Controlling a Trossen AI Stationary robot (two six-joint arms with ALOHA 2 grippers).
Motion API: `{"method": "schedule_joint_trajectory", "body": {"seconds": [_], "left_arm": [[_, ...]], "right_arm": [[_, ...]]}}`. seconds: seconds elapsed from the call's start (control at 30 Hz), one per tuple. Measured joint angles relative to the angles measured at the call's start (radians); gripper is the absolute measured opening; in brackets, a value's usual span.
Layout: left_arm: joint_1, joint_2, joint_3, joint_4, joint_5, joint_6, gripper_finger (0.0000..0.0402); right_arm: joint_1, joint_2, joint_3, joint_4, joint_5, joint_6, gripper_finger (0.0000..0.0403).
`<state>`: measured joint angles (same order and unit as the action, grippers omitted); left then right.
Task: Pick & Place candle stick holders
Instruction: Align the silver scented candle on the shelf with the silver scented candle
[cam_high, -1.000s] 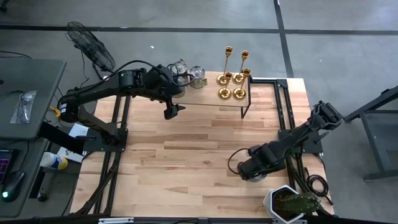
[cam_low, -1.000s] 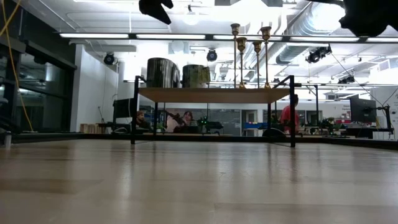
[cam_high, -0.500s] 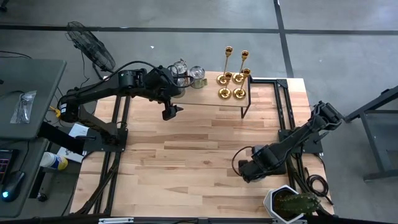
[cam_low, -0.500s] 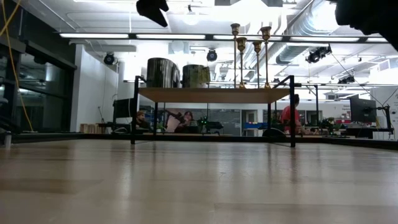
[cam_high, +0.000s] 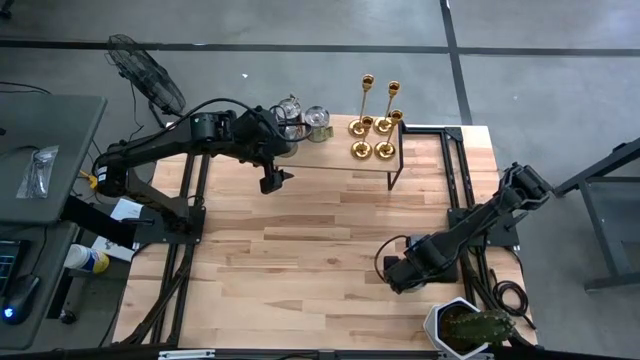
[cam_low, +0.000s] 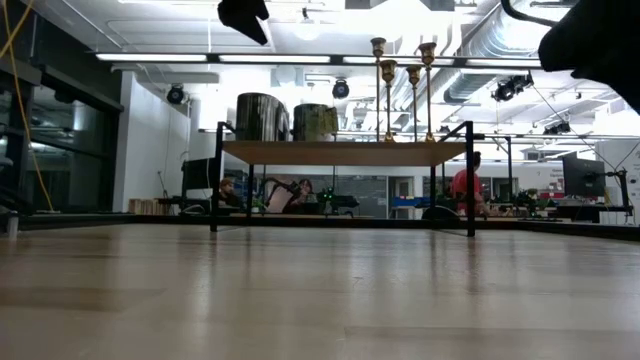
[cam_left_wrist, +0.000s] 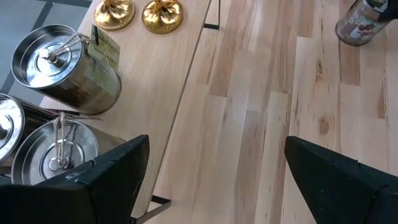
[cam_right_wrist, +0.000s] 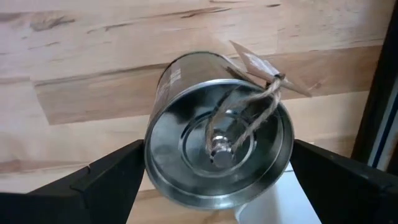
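Shiny gold candle stick holders (cam_high: 375, 125), silver-grey lidded jars (cam_left_wrist: 68, 68) with tan tags, pale striped wood tabletop (cam_high: 300, 260), dark arms.

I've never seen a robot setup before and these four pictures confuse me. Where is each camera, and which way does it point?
High view: above, looking straight down on the table; both arms show, left gripper open.
Low view: at tabletop height, looking level at the shelf with candlesticks; dark arm parts overhead.
Left wrist view: on the left arm, over the jars; its fingers show.
Right wrist view: on the right arm, above a tin; its fingers show.
Shared: high and low views both show the candlesticks.
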<state>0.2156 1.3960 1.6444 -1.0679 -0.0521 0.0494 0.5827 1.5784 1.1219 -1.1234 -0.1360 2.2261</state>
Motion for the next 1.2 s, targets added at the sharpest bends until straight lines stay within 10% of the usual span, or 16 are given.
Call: {"method": "schedule_joint_trajectory", "body": {"seconds": [1.2], "left_arm": [[0.0,0.0,0.0,-0.005,-0.01,0.002,0.0365]], "right_arm": [[-0.002,-0.002,-0.145,0.202,-0.002,-0.025,0.0359]]}}
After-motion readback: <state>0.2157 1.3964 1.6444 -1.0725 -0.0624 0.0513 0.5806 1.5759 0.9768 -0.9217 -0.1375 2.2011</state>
